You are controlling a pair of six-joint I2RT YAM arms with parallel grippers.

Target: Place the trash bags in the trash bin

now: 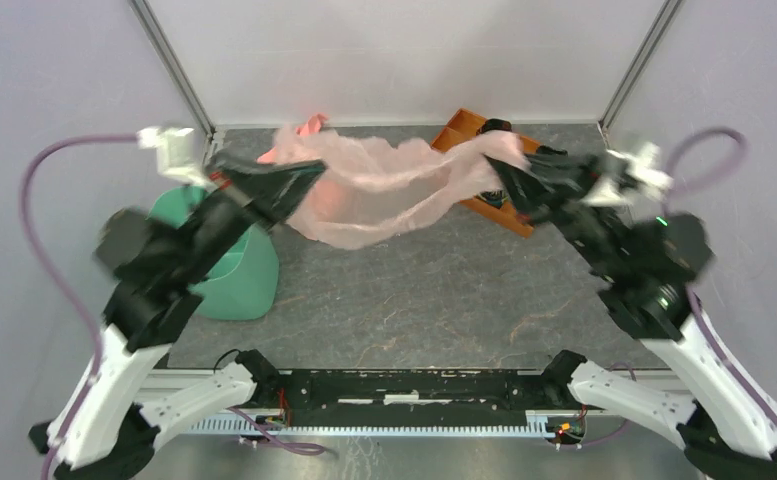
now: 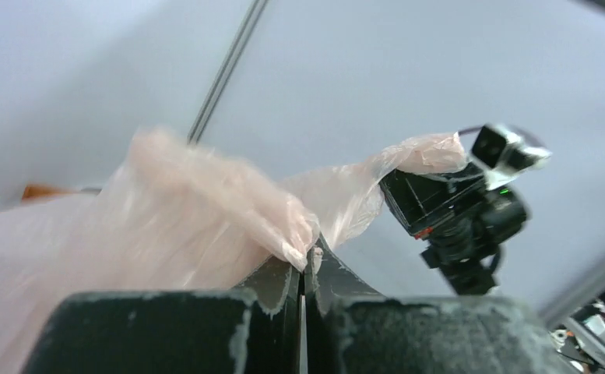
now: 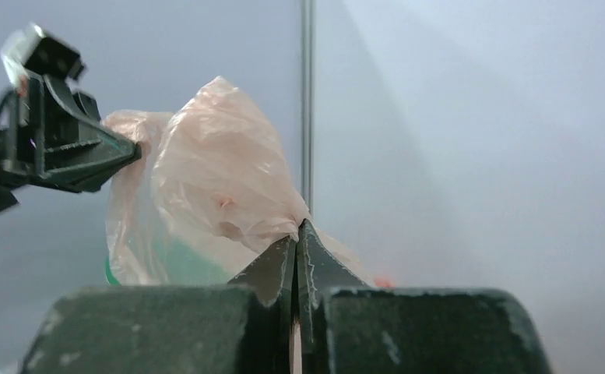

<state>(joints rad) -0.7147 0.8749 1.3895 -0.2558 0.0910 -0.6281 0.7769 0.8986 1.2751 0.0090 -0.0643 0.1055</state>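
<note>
Closest to each wrist camera are that arm's own fingers, and on both arms they are pressed together on plastic film. The left tool (image 2: 305, 261) pinches one bunched end of the trash bag (image 1: 384, 190) and the right tool (image 3: 296, 234) pinches the other. In the top view the bag hangs in the air as a sagging pink band between the two arms, above the surface (image 1: 414, 300) and to the right of the trash bin (image 1: 244, 280). The bin stands upright on the left, partly under the left arm.

Several things could go wrong from here. Each grip looks like a small pinch on thin, crinkly film, so pulling the arms further apart could tear the film or slide it out of one pinch. The bag is spread much wider than the bin's mouth, so if it is lowered without being gathered, part of it will likely drape over the rim and hang outside. The left arm is close over the bin, which looks light, and a sideways sweep could nudge or tip it. On the right, the film passes near the orange tray (image 1: 459, 125) and could catch on it.

No brand, label or writing can be read in any view.
</note>
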